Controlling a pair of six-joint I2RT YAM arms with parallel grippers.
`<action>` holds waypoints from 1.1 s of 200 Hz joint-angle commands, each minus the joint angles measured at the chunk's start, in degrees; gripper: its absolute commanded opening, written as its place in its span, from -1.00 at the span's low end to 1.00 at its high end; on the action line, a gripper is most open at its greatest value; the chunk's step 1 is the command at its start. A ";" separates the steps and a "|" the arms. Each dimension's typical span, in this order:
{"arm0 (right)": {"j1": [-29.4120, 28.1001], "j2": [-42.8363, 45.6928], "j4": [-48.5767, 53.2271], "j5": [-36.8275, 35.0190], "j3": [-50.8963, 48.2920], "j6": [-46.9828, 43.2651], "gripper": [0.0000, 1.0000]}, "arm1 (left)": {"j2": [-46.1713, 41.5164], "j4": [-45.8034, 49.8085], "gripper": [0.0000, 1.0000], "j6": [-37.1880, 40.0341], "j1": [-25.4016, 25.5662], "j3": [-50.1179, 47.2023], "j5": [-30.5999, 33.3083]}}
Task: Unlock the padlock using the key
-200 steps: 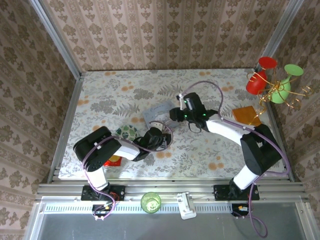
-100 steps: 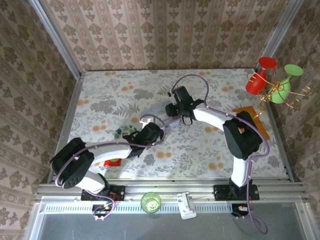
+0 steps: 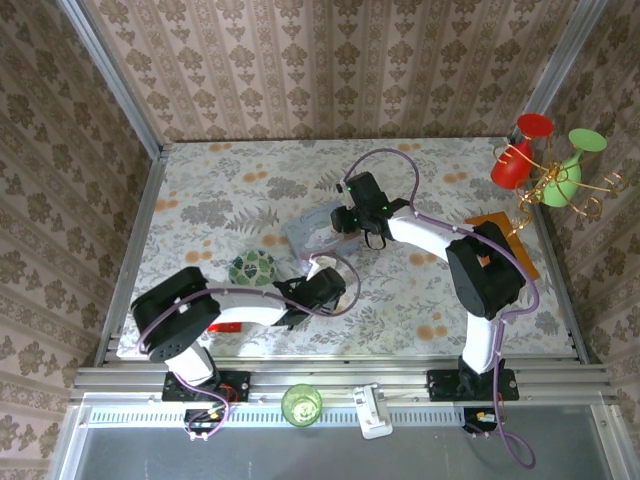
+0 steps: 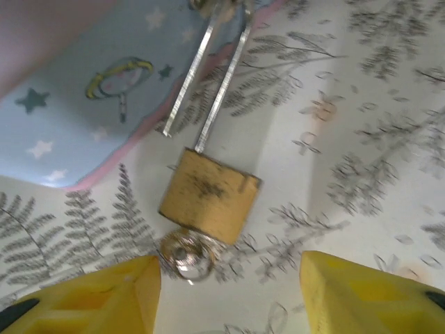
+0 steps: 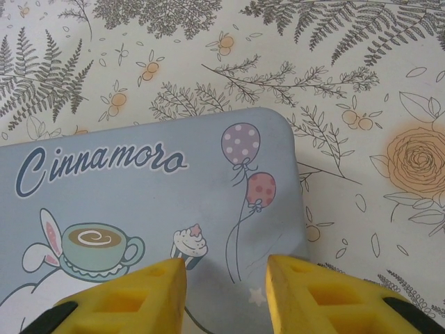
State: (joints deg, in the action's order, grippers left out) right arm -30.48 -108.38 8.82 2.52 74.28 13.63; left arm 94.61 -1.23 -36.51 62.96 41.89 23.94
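From above, we see the left arm (image 3: pixel 240 300) lying low along the near side of the table (image 3: pixel 200 190). It is folded at the elbow, with the forearm running right to the middle of the frame. There the left claw (image 3: pixel 330 283) sits just below the pale blue tin (image 3: pixel 312 235). The right arm (image 3: pixel 480 270) rises from the lower right, bends at the elbow and stretches left. That puts the right claw (image 3: pixel 347 220) over the tin's right end.

In the left wrist view, we look down on the padlock (image 4: pixel 208 196), lying flat on the flowered cloth in mid-frame. It is just above the gap between the yellow fingers (image 4: pixel 97 292) in the bottom corners. The left claw stands wide open with nothing in its grasp. The thin shackle runs up along the tin's rim toward the top edge; one leg meets the brass body, the other ends short of it. The key (image 4: pixel 186 252) touches the body's lower edge.

In the right wrist view, the right claw's fingers (image 5: pixel 132 299) sit at the bottom edge, partly open. The tin's lid shows through the gap and nothing is held between them. We cannot tell whether they touch the lid.
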 commanded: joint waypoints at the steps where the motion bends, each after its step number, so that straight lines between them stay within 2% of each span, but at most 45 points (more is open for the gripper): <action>1: -0.30 -3.33 6.25 3.80 -3.35 1.04 -0.28 | 2.85 4.90 0.14 -3.79 -1.63 3.40 4.98; 19: -0.28 -3.08 6.11 3.81 -3.53 0.91 -0.29 | 5.65 3.04 0.01 -4.15 -2.66 4.73 1.94; 42: -0.20 -2.76 6.18 3.87 -3.81 0.97 -0.32 | 8.04 2.65 -0.40 -4.91 -2.32 6.19 -0.34; 54: -0.19 -2.38 5.81 3.87 -4.29 1.21 -0.33 | 9.04 5.18 -0.53 -6.10 -2.34 7.40 -0.12; 93: -0.24 -1.93 5.29 3.71 -4.94 1.81 -0.35 | 8.14 10.67 -0.51 -8.78 -3.32 6.87 2.35; 110: -0.20 -2.10 4.79 4.37 -4.94 1.70 -0.37 | 8.46 9.05 -0.68 -5.95 -4.73 6.11 2.65; 117: -0.19 -2.10 4.43 4.96 -5.07 1.58 -0.38 | 8.85 7.94 -0.69 -3.23 -4.70 6.44 3.15; 154: -0.28 -1.75 4.13 5.16 -6.42 0.85 -0.39 | 11.11 10.25 -0.64 10.61 -4.85 11.77 7.94; 165: -0.21 -1.62 4.17 4.97 -6.86 0.60 -0.39 | 10.65 8.50 -0.55 14.08 -5.53 11.51 8.48; 171: -0.15 -1.56 4.22 4.95 -6.95 0.59 -0.39 | 10.55 7.90 -0.41 15.05 -6.09 11.55 8.42; 180: -0.11 -1.57 4.18 5.12 -7.12 0.57 -0.39 | 10.55 7.83 -0.07 15.35 -6.96 11.70 7.76; 184: -0.09 -1.55 4.11 5.17 -7.19 0.60 -0.39 | 10.49 8.08 0.02 15.10 -7.20 11.74 7.78; 209: -0.04 -1.51 4.24 5.12 -6.91 0.70 -0.39 | 8.31 9.72 0.11 9.17 -7.64 10.66 4.79; 220: 0.05 -1.64 4.40 5.12 -6.82 0.51 -0.39 | 5.85 12.13 0.26 4.15 -7.22 10.13 4.90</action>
State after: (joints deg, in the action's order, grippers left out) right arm -29.78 -107.94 1.91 4.80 70.63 13.80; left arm 103.00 6.13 -26.41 56.55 53.32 28.10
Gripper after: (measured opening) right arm 0.308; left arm 0.572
